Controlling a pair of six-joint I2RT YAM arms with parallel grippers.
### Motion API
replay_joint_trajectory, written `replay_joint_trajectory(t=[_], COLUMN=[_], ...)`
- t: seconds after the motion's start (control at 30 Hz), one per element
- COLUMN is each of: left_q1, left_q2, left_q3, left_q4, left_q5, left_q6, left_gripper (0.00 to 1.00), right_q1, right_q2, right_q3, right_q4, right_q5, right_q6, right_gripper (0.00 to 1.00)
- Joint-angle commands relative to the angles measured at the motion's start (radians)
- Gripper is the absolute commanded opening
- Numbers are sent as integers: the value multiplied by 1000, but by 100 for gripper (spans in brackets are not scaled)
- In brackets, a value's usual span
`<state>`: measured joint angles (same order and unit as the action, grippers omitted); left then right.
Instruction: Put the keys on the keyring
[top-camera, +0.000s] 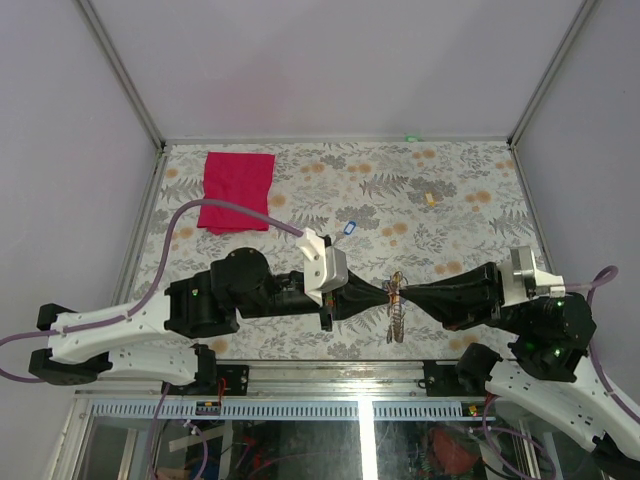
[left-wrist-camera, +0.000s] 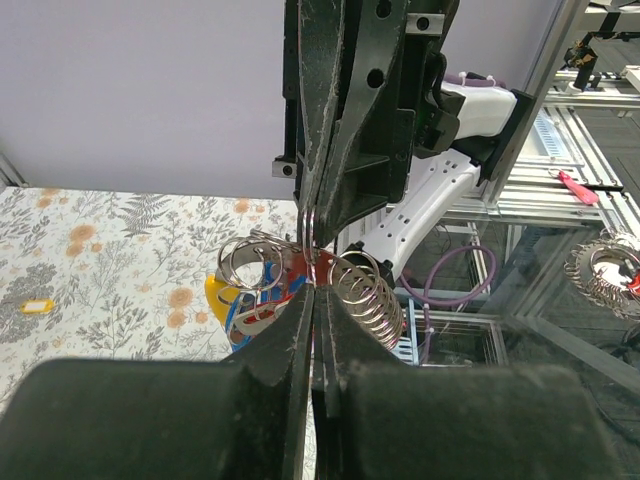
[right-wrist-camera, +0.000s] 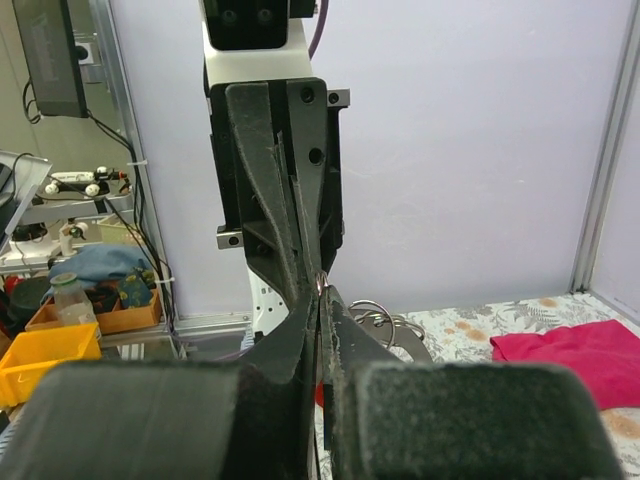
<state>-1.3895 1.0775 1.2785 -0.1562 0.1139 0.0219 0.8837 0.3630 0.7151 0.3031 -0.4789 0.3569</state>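
mid-air, tip to tip: left gripper (top-camera: 384, 294), right gripper (top-camera: 407, 294) both clenched on keyring (left-wrist-camera: 310, 240).

Black arm links (top-camera: 240, 290), white base segments (top-camera: 110, 340), lilac cables (top-camera: 190, 207), rough black end effector fingers (left-wrist-camera: 290, 350), green lights (top-camera: 555, 291)

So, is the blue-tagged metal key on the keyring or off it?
Off. The blue-tagged metal key lies on the floral table, apart from the silver metal keyring pinched between both jaws.

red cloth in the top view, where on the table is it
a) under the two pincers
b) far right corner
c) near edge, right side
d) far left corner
d: the red cloth lies spread out by the far left corner of the table.
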Motion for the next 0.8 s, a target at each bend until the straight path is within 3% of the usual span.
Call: replay_joint_trajectory(t=[0.0,0.17,0.77], left_q1=[-3,-3,-3], left_q2=[-56,-89,-104], left_q3=[-30,-78,-80], left_q4=[48,106,189], left_q5=[-12,-34,-46], left_q6=[-16,-28,-27], left_gripper=[0,1,27], right_q1=[-2,-2,-1], right_q2=[-41,-58,-7], right_q3=[5,-17,39], right_q4=[177,198,139], right_q5=[129,165,42], right_q6=[11,22,-12], right_gripper=[0,0,0])
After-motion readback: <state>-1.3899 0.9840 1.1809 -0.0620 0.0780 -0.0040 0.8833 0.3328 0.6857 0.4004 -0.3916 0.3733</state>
